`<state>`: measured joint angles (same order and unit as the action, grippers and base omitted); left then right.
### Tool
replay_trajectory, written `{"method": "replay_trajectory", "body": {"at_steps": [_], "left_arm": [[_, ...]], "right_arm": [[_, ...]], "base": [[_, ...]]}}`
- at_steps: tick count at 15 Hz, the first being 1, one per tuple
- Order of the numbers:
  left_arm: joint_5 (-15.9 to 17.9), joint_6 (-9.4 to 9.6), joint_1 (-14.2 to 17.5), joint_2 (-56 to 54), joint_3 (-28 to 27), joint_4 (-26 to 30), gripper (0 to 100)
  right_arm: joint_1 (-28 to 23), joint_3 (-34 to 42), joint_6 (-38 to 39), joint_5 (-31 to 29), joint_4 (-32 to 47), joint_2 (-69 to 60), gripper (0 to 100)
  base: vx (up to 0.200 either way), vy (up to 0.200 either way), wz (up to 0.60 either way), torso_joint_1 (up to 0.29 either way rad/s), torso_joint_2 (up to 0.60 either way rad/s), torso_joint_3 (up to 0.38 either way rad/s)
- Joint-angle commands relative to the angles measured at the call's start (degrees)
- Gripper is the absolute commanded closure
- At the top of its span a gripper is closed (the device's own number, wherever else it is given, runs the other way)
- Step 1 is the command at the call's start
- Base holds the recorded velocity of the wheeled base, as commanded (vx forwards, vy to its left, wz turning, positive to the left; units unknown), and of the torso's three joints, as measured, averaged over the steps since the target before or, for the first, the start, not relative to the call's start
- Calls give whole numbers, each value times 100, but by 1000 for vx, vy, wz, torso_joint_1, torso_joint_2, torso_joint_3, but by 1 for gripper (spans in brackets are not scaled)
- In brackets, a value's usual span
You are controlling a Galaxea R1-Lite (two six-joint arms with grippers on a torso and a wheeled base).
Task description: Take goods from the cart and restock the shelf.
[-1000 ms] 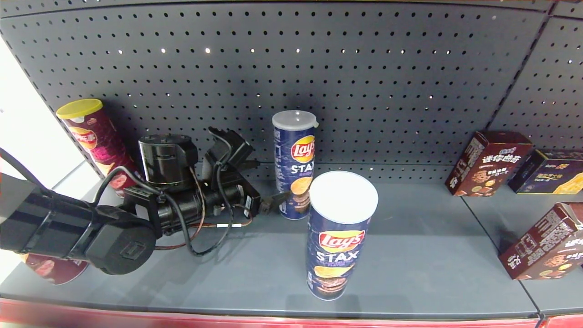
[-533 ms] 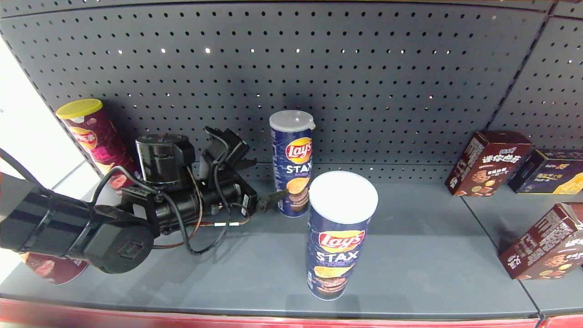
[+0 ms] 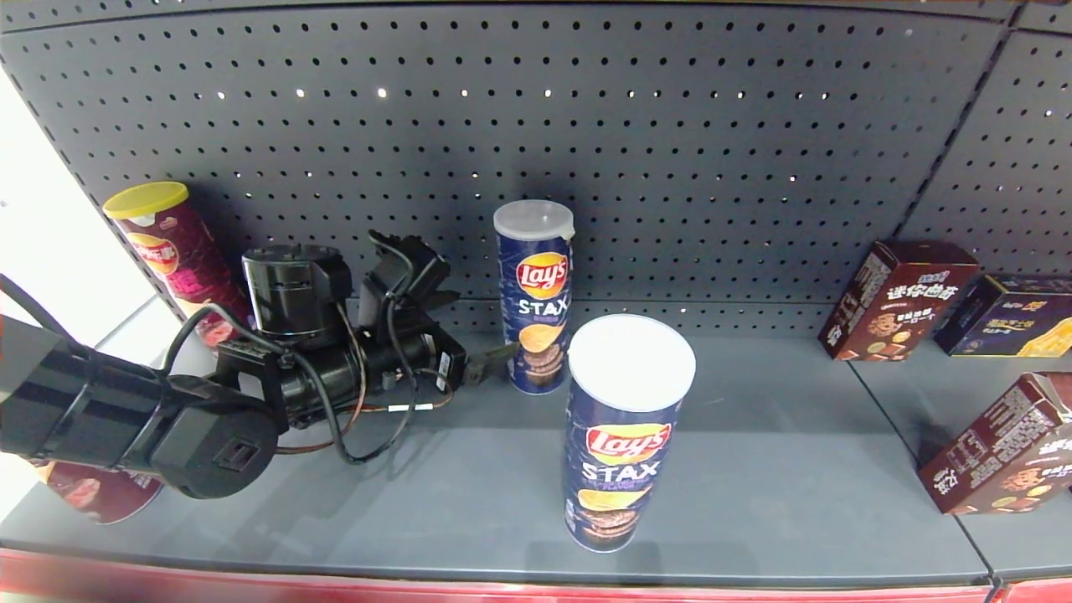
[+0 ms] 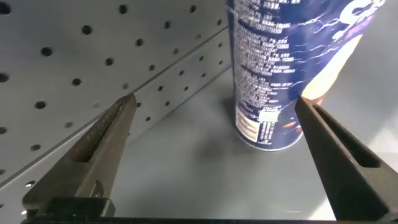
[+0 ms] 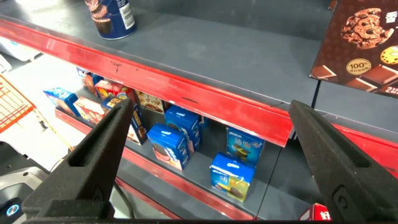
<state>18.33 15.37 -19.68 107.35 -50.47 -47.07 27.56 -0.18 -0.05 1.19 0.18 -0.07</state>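
Left hand (image 3: pixel 496 360) lay low over the shelf (image 3: pixel 779 469), jaws wide, holding nothing. Rear can (image 3: pixel 533 297) stood upright just ahead of its fingertips, off toward one finger and not between the jaws. Could not tell whether a tip touched it. The pegboard (image 3: pixel 670 126) was right behind that can. Front can (image 3: pixel 624 435) stood upright farther out from the left hand, near the shelf's front edge and apart from the rear can. Purple can (image 3: pixel 172 251) stood behind the left arm, against the pegboard. Brown boxes (image 3: pixel 896 297) sat well apart from the left hand, past both cans. Right hand (image 5: pixel 211 165) hung wide and empty out in front of the shelf's red lip, with blue boxes (image 5: pixel 180 134) on the lower shelf beyond it. Judged progress: rear can looked set down and let go, so two blue cans were stocked upright and that placement seemed done. Bare shelf was left between the cans and the brown boxes, so there was probably room for more. With both hands empty, the next step was likely a trip back to the cart. How many goods remained there could not be told.
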Motion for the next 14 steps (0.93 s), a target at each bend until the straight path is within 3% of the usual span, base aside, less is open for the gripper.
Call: {"method": "replay_trajectory", "body": {"at_steps": [1,11,14], "left_arm": [[-5,1,69,5,-7,-4,0],[-374,-43,78,251,-394,5,0],[-533,-52,95,225,-288,-4,0]], "right_arm": [[3,1,-4,4,-1,7,0],[3,1,5,4,-1,7,0],[3,1,-4,4,-1,7,0]], "base": [[0,0,0,0,0,0],[0,0,0,0,0,0],[0,0,0,0,0,0]]}}
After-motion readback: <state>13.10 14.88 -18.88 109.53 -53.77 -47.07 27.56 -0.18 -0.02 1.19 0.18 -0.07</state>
